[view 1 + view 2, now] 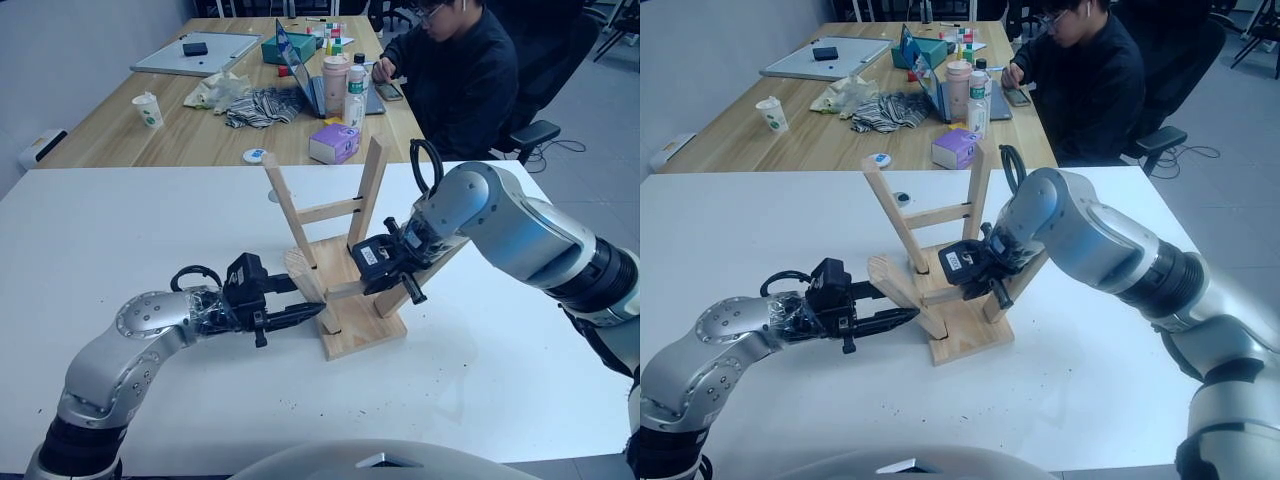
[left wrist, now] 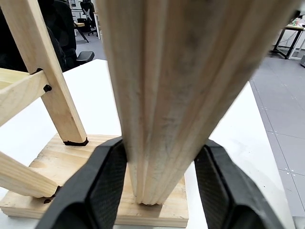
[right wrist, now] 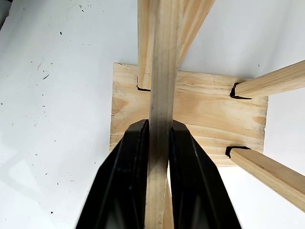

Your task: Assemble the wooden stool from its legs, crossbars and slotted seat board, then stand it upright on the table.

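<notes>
Mid-frame I see the upturned stool [image 1: 358,332]. My left gripper [image 1: 314,313] is clamped on its front leg [image 2: 157,95], and my right gripper [image 3: 159,128] squeezes 1 crossbar [image 3: 161,71].

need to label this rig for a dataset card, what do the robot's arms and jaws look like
Both the left arm and the right arm are smooth silver-grey shells with rounded joints and black bands. The wrist ends are black, each with a black cable loop arching over it. The jaws are matte black, broad and tapering. A small white label sits on the right wrist housing.
</notes>
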Tool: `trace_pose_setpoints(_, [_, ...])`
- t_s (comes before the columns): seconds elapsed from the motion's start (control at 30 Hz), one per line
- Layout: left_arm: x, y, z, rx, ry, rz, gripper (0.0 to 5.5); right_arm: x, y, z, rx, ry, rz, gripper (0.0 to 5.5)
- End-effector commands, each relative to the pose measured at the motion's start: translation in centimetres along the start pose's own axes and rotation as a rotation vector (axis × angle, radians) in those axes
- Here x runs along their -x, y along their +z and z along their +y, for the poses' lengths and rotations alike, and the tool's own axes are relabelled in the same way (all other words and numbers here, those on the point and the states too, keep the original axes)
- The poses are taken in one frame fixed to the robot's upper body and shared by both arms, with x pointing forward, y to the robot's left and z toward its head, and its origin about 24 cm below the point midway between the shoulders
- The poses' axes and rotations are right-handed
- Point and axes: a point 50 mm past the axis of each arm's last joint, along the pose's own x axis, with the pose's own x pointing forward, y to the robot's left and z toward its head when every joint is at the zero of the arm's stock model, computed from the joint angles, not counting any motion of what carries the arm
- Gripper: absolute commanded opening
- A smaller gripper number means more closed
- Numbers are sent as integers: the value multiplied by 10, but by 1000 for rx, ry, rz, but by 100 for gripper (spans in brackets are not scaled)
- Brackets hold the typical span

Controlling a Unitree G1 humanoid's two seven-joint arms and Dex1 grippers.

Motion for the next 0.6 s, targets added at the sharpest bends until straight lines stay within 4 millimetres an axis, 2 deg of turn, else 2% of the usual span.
trace_pose_setpoints(0.03, [-5, 14, -23, -46, -105, -56, 208, -77, -52, 23, -213, 127, 166, 43])
trace_pose_setpoints(0.23, [-4, 4, -46, -37, -175, 3, 206, -83, -62, 23, -323, 135, 161, 43])
trace_pose_setpoints(0.47, [-3, 5, -53, -50, -201, 24, 203, -85, -72, 21, -385, 134, 176, 43])
trace_pose_setpoints(0.6, [-2, 4, -53, -44, -209, 30, 203, -78, -83, 23, -428, 122, 185, 43])
